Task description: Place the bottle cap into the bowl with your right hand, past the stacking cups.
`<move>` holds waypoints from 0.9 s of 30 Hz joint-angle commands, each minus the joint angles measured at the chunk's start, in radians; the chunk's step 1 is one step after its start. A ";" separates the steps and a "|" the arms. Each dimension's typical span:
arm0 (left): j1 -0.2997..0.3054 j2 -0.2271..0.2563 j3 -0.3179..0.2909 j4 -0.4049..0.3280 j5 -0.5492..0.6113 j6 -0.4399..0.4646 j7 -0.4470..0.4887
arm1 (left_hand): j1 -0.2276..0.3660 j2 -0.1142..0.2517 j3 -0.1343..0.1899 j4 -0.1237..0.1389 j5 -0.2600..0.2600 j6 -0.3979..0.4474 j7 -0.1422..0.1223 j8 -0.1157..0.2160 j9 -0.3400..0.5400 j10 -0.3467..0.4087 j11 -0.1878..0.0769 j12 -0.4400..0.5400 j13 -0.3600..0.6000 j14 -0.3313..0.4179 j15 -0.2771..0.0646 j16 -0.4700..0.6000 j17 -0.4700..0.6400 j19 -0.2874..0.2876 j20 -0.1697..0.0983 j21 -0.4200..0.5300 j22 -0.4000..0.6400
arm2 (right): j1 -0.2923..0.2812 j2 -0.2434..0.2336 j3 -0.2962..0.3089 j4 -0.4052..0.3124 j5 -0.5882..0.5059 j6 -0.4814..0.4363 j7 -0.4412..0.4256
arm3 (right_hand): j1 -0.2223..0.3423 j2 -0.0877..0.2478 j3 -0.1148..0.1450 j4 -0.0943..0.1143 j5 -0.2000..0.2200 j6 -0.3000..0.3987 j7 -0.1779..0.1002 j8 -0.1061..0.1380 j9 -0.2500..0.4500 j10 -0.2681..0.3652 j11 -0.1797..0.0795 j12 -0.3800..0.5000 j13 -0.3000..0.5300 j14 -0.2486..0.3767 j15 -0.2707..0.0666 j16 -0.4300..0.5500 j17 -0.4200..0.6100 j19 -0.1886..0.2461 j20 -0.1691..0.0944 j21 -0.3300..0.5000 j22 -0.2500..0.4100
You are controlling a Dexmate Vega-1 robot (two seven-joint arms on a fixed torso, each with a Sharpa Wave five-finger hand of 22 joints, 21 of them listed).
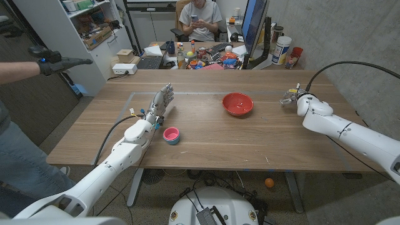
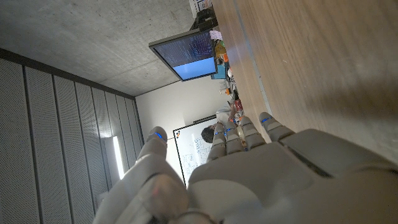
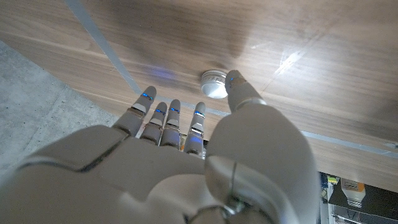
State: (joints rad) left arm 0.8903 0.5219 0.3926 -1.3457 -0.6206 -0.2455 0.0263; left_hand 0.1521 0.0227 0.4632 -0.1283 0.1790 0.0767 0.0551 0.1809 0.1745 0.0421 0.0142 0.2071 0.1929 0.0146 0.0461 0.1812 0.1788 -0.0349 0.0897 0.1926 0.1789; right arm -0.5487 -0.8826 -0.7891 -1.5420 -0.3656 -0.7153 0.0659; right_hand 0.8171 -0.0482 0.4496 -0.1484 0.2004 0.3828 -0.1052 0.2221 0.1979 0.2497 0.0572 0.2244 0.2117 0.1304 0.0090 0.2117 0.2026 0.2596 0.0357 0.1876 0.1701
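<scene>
The red bowl [image 1: 238, 104] stands right of the table's middle, towards the far side. A pink cup nested in a blue one, the stacking cups [image 1: 171, 135], sits left of centre, near my left hand [image 1: 159, 103]. That hand stands open with its fingers raised and holds nothing [image 2: 249, 180]. My right hand [image 1: 294, 97] hovers low over the table's far right, to the right of the bowl. In the right wrist view the small white bottle cap [image 3: 214, 84] lies on the wood just beyond my right hand [image 3: 186, 168]. The thumb tip is at the cap's edge and the fingers [image 3: 165, 115] reach down beside it, not closed on it.
A line of pale tape [image 3: 109, 53] crosses the wood near the cap. Bottles, toys and a monitor [image 1: 255, 25] crowd behind the table's far edge, with a white canister [image 1: 281, 50] at the right. A person's gloved hand [image 1: 59, 62] reaches in at the left; another person sits behind.
</scene>
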 commanded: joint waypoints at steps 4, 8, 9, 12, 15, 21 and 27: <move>0.002 -0.004 0.001 0.014 -0.004 0.000 -0.001 | 0.004 0.004 0.000 -0.002 0.004 0.006 -0.002 0.007 0.005 0.000 -0.003 0.004 0.005 -0.007 0.004 0.006 0.003 -0.001 0.004 0.006 0.004 | 0.016 0.027 -0.015 0.032 -0.004 -0.013 -0.011 | -0.008 0.000 -0.004 0.008 0.005 0.062 -0.005 0.022 0.004 0.016 -0.006 0.000 0.004 0.017 0.004 0.005 0.003 0.008 0.009 0.006 0.001; -0.002 -0.005 0.001 0.019 -0.003 0.000 -0.001 | 0.004 0.004 0.000 -0.002 0.004 0.007 -0.002 0.007 0.005 0.001 -0.003 0.004 0.005 -0.007 0.004 0.006 0.003 -0.001 0.004 0.006 0.004 | 0.017 0.030 -0.017 0.041 0.001 -0.016 -0.011 | -0.008 0.002 -0.005 0.007 0.006 0.093 -0.005 0.032 0.006 0.018 -0.006 0.000 0.004 0.022 0.000 0.006 0.002 0.011 0.008 0.007 0.002; -0.002 -0.006 0.001 0.020 -0.004 0.000 -0.002 | 0.004 0.004 0.000 -0.002 0.004 0.007 -0.002 0.007 0.005 0.000 -0.003 0.004 0.005 -0.007 0.004 0.006 0.003 -0.001 0.004 0.006 0.004 | 0.017 0.028 -0.018 0.042 0.002 -0.012 -0.010 | -0.007 0.002 -0.006 0.007 0.006 0.098 -0.006 0.034 0.006 0.019 -0.006 0.000 0.004 0.023 0.000 0.006 0.002 0.011 0.008 0.007 0.002; -0.006 -0.009 0.003 0.026 -0.003 -0.002 -0.004 | 0.004 0.004 0.000 -0.002 0.004 0.007 -0.001 0.007 0.005 -0.001 -0.002 0.004 0.005 -0.007 0.004 0.006 0.003 -0.001 0.004 0.006 0.004 | 0.021 0.030 -0.025 0.048 0.002 -0.016 -0.005 | -0.006 0.003 -0.006 0.006 0.007 0.108 -0.007 0.036 0.007 0.022 -0.006 0.001 0.004 0.027 0.000 0.007 0.001 0.012 0.008 0.007 0.002; -0.008 -0.012 0.004 0.031 -0.004 -0.004 -0.006 | 0.004 0.004 0.000 -0.002 0.004 0.006 -0.002 0.007 0.005 -0.001 -0.001 0.003 0.005 -0.006 0.005 0.006 0.003 -0.001 0.004 0.006 0.004 | 0.023 0.036 -0.027 0.055 0.003 -0.022 -0.008 | -0.006 0.004 -0.006 0.006 0.007 0.120 -0.008 0.040 0.008 0.024 -0.007 0.002 0.005 0.029 0.001 0.007 0.001 0.014 0.007 0.007 0.002; -0.011 -0.015 0.006 0.036 -0.003 -0.005 -0.007 | 0.004 0.004 -0.001 -0.002 0.004 0.007 -0.004 0.007 0.005 -0.002 -0.002 0.003 0.005 -0.007 0.005 0.006 0.003 -0.001 0.004 0.006 0.004 | 0.021 0.038 -0.029 0.059 0.003 -0.017 -0.024 | -0.001 0.012 -0.008 0.004 0.009 0.184 -0.014 0.063 0.016 0.043 -0.011 0.007 0.005 0.045 -0.004 0.011 0.000 0.029 0.003 0.012 0.002; -0.014 -0.017 0.008 0.040 -0.002 -0.003 -0.009 | 0.004 0.005 -0.001 -0.002 0.004 0.007 -0.003 0.007 0.005 -0.002 -0.003 0.003 0.005 -0.007 0.005 0.006 0.003 -0.001 0.005 0.007 0.004 | 0.019 0.032 -0.027 0.048 0.004 -0.021 -0.030 | 0.004 0.017 -0.008 0.003 0.010 0.203 -0.015 0.070 0.022 0.050 -0.015 0.008 0.005 0.056 -0.004 0.014 -0.001 0.033 0.003 0.012 0.002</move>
State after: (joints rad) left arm 0.8827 0.5099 0.3969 -1.3158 -0.6238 -0.2469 0.0207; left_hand 0.1521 0.0226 0.4633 -0.1283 0.1790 0.0767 0.0551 0.1809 0.1745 0.0420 0.0142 0.2070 0.1929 0.0147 0.0461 0.1812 0.1788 -0.0348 0.0895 0.1925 0.1788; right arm -0.5284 -0.8486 -0.8144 -1.4915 -0.3668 -0.7347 0.0482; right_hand 0.8166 -0.0389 0.4413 -0.1433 0.2004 0.5738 -0.1234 0.2865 0.2154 0.2879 0.0414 0.2244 0.2116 0.1776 0.0052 0.2197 0.1998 0.2852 0.0394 0.1934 0.1699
